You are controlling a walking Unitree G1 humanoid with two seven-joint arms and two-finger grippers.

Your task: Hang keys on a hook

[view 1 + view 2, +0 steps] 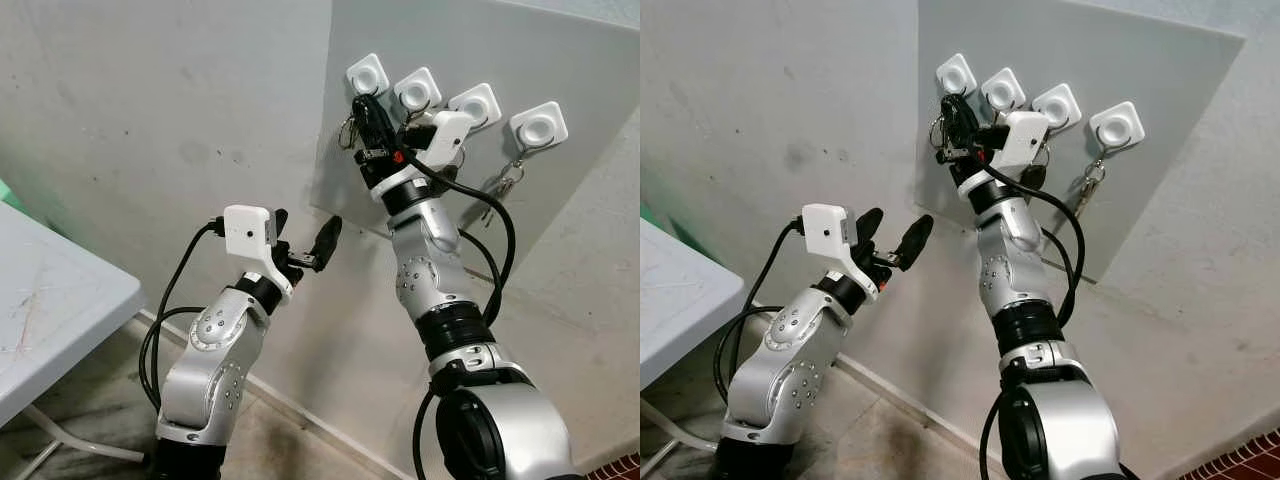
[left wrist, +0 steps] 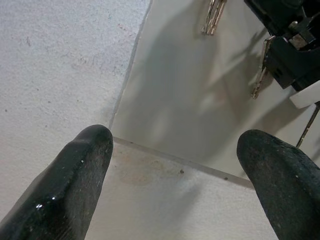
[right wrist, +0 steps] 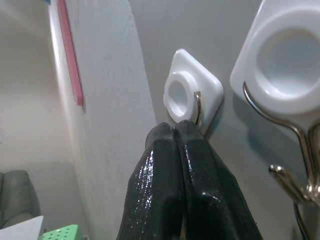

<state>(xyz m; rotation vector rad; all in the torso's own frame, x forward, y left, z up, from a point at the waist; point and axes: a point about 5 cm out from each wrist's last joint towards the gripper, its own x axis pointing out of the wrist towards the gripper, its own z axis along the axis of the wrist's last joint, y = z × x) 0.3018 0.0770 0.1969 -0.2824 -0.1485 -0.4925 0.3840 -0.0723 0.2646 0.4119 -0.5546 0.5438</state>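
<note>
Silvery keys (image 1: 347, 130) dangle at about 7 o'clock of the leftmost hook (image 1: 367, 74), partly hidden behind the right gripper (image 1: 366, 103), whose black fingers are pressed together at that hook; what they pinch is hard to make out. Another bunch (image 1: 504, 183) hangs under the rightmost hook (image 1: 538, 126). Below, the left gripper (image 1: 302, 238) is spread, holding nothing, before the grey board (image 1: 560, 60).

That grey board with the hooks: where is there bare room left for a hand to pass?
The grey board is bare along its top edge above the four white hooks, and along its lower strip below the hanging keys. It is crowded at the leftmost hook, where the right gripper presses in.
</note>
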